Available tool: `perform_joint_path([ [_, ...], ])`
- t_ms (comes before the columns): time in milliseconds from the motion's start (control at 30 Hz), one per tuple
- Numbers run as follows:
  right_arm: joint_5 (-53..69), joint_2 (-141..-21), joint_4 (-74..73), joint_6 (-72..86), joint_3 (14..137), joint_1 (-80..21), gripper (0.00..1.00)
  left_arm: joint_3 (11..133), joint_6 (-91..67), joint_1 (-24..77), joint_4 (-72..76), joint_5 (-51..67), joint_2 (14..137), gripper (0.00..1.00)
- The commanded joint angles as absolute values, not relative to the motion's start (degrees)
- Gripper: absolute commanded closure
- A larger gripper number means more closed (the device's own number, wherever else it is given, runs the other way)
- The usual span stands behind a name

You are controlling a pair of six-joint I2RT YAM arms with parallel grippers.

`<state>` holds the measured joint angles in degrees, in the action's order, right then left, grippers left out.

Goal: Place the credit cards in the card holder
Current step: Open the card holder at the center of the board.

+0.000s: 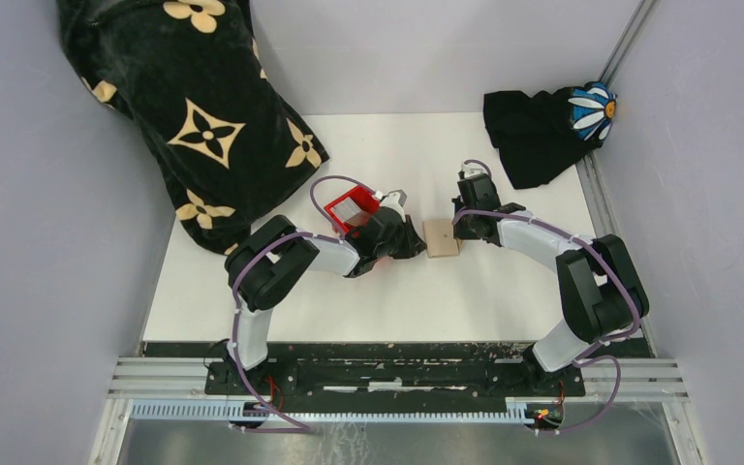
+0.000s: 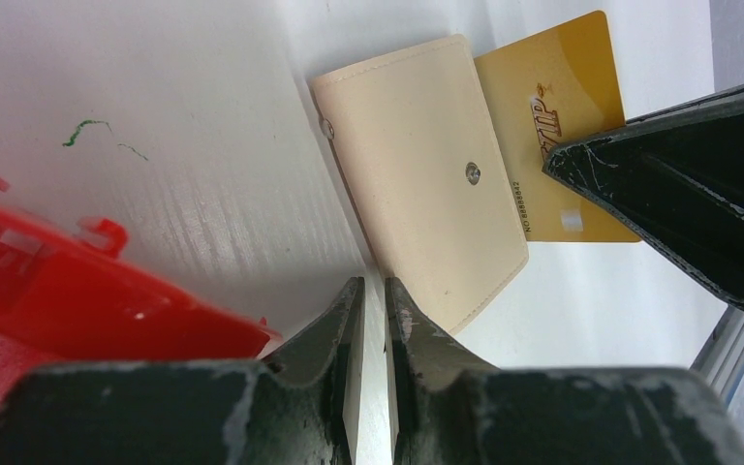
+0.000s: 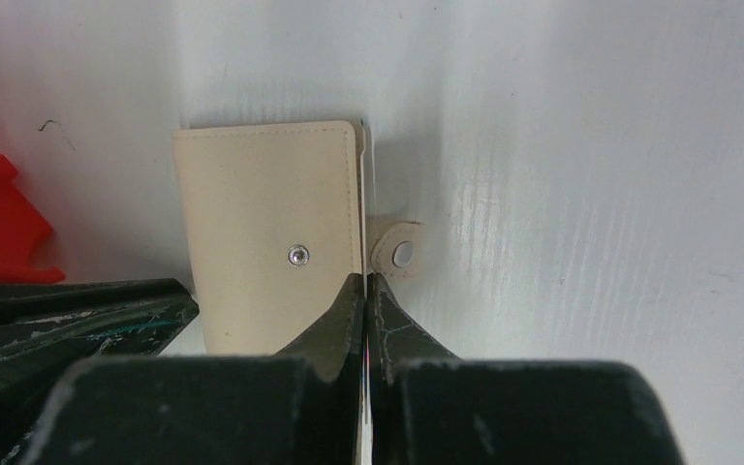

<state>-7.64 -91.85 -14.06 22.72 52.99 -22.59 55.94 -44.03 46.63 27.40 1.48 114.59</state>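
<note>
A: Any writing?
B: "VIP" and "NO 8888…" on the gold credit card (image 2: 562, 107).
A: The holder?
B: Plain cream card holder (image 3: 266, 213), snap tab (image 3: 394, 254) undone, flat on the table (image 1: 397, 300). Right gripper (image 3: 365, 281) clamps the card at its opening; left gripper (image 2: 369, 288) pinches its edge.

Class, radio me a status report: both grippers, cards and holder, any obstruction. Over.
Left gripper pinching card holder corner. Right gripper shut on gold card, edge-on at holder's tab side, mostly outside. Red bin beside left gripper, not blocking.
</note>
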Motion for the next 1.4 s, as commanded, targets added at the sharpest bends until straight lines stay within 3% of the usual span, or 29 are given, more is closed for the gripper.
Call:
perform_joint_path([
  [0,-7.76,-89.68,-13.05,23.45,53.30,-22.51,0.99,56.35,-40.69,46.84,23.56,-0.09,116.65,0.79],
  [1367,-9.17,-87.63,-12.58,23.94,51.33,-22.59,0.99,54.76,-41.64,47.19,24.87,-0.26,117.22,0.79],
])
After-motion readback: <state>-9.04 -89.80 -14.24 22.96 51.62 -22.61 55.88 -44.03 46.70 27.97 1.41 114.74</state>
